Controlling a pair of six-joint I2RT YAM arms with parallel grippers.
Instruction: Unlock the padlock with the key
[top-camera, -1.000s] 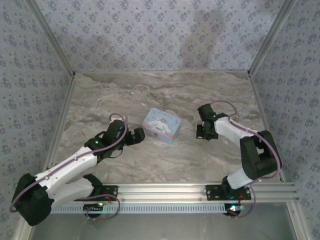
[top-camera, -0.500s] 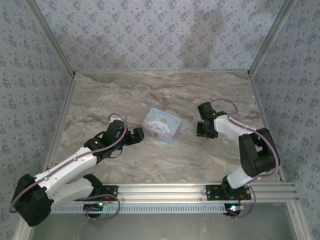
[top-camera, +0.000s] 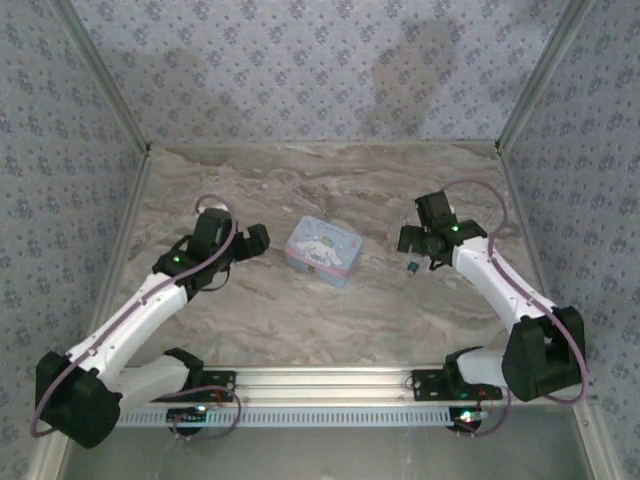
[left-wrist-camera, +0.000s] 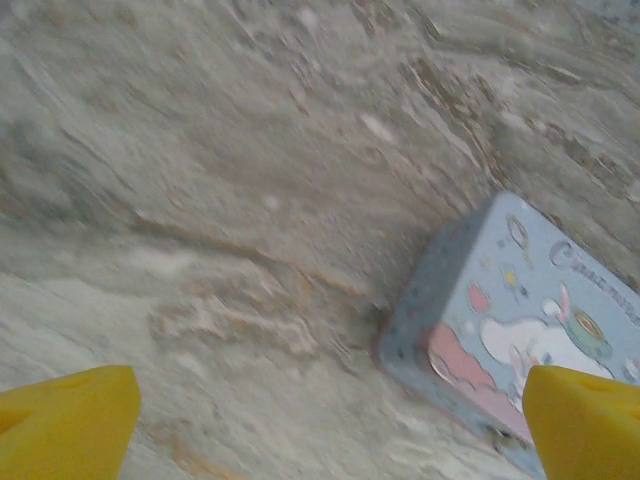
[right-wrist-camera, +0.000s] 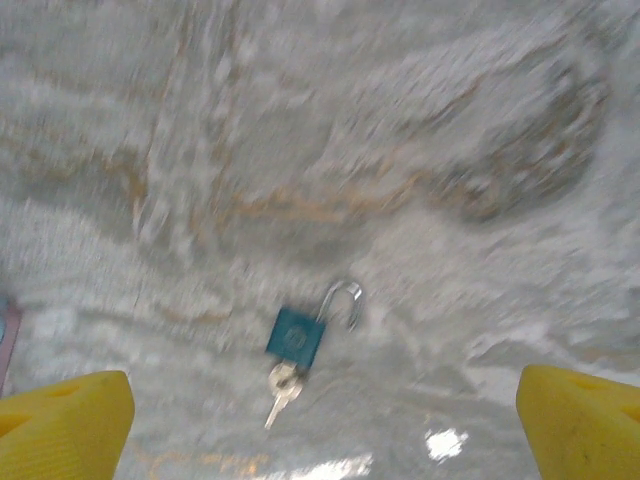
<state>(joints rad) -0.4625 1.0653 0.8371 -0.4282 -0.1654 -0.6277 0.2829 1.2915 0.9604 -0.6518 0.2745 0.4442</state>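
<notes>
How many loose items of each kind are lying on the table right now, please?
teal padlock: 1
silver key: 1
cartoon-print tin box: 1
Total: 3

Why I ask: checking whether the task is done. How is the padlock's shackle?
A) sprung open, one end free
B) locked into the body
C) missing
A: the right wrist view shows the padlock with its shackle open, free end clear of the body, key at its base.
</notes>
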